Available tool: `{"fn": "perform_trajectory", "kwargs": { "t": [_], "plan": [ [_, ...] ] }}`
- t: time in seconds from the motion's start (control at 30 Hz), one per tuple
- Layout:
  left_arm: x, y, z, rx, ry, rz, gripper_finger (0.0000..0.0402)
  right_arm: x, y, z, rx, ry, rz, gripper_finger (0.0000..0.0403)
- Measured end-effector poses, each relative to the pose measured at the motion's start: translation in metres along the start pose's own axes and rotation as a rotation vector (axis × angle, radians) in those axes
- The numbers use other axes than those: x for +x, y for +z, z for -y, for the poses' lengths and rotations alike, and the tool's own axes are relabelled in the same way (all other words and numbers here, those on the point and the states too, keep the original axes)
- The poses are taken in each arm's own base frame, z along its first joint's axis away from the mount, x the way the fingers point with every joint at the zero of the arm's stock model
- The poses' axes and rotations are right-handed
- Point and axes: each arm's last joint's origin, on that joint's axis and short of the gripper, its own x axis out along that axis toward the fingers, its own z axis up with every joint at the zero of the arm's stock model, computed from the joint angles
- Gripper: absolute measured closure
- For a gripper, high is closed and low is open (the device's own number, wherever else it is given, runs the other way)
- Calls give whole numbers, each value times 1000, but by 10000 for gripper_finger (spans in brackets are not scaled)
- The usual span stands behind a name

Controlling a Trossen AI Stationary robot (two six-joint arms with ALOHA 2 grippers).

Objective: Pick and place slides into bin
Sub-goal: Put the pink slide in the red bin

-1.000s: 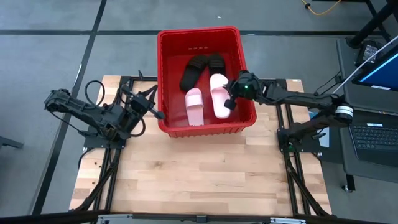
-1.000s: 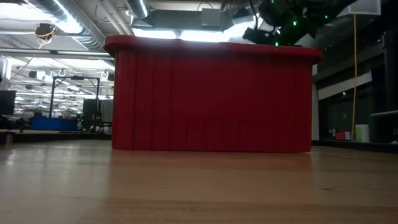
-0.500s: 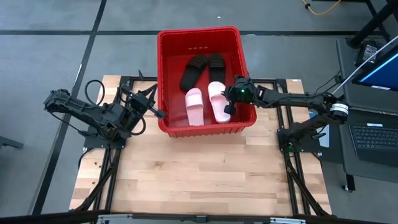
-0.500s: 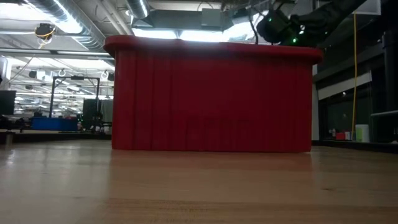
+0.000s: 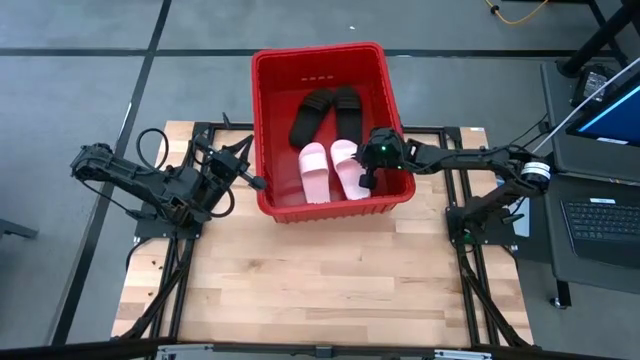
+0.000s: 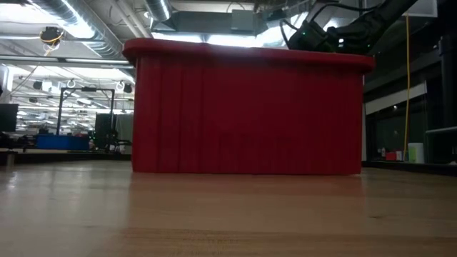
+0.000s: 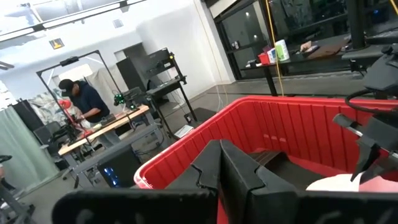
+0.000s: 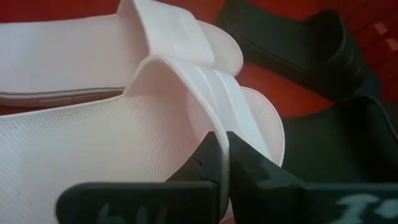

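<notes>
The red bin [image 5: 263, 120] stands at the table's far middle and fills the low view [image 6: 250, 107]. Two black slides [image 5: 312, 112] lie in its far half. One pink slide [image 5: 313, 172] lies flat in the near half. My right gripper [image 5: 368, 172] is inside the bin, shut on the second pink slide [image 5: 345, 165], which sits right beside the first. My left gripper [image 5: 250, 182] is shut and empty just outside the bin's left wall. My right gripper pinches the edge of the pink slide's wide strap [image 8: 214, 118] between its two fingers, on the side of the slide toward the table's right. The fingers slant down into the bin from the right. The slide sits sole down and about level beside the other pink slide [image 8: 93, 37]. Whether it rests on the bin's floor, I cannot tell.
The bin's right wall [image 5: 405, 170] is close beside my right arm. The wooden table [image 5: 320, 280] in front of the bin is bare. Beyond the table a person [image 7: 84, 99] stands at a bench, and a desk with a laptop [image 5: 600, 220] is at the right.
My right gripper has gone down into the bin and a little toward the table's left, keeping its hold on the pink slide. The slide has come down from above the bin's right side and now sits beside the other pink slide.
</notes>
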Motion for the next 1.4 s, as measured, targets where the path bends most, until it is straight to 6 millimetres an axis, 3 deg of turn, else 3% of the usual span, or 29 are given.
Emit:
{"fn": "perform_trajectory", "kwargs": {
  "t": [0.73,1.4],
  "plan": [
    [0,0,0,10,0,0,400,0,-5,5,18,38,-10,389],
    [0,0,0,10,-1,0,400,0,-5,5,93,33,-10,317]
  ]
}}
